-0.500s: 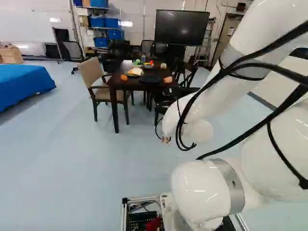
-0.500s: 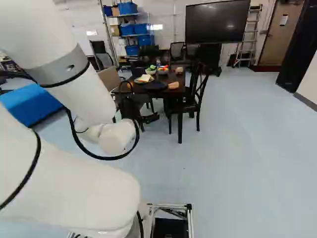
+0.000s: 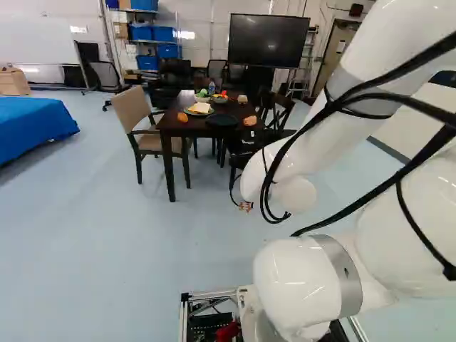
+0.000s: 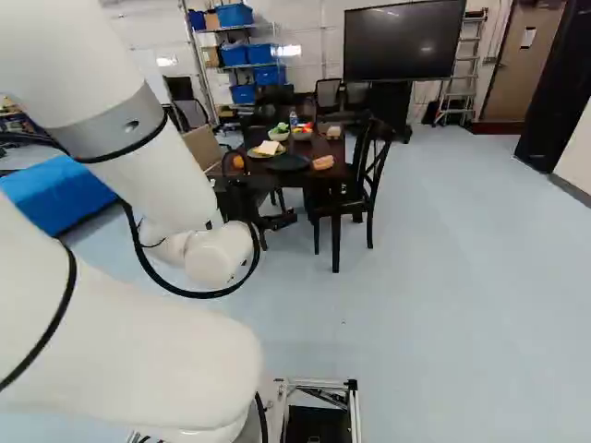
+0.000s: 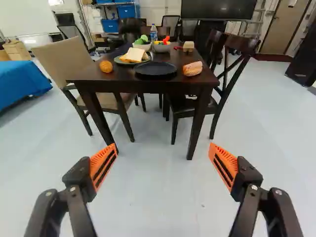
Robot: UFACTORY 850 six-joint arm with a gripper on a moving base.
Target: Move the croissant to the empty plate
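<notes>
My gripper point(image 5: 163, 162) is open in the wrist view, nothing between its fingers, with the table standing beyond it. The croissant point(image 5: 192, 68) lies on the dark tabletop near its closest edge, right beside the black plate point(image 5: 155, 69). That plate is bare. In the left base view the croissant point(image 3: 249, 120) shows to the right of the plate point(image 3: 221, 120); the right base view shows the same croissant point(image 4: 322, 162). My arm's own wrist hides the gripper in both base views.
On the table point(image 5: 118, 85) are an orange point(image 5: 106, 66), a plate of bread point(image 5: 134, 55), two bowls with food and a bottle point(image 5: 153, 33). A beige chair point(image 5: 63, 59) and a dark wooden chair point(image 5: 228, 69) flank it. A blue-covered surface point(image 3: 35, 126) stands farther left.
The base has moved forward: the table and chairs look slightly nearer in both base views. The arm has kept its pose against its lowest joint.
</notes>
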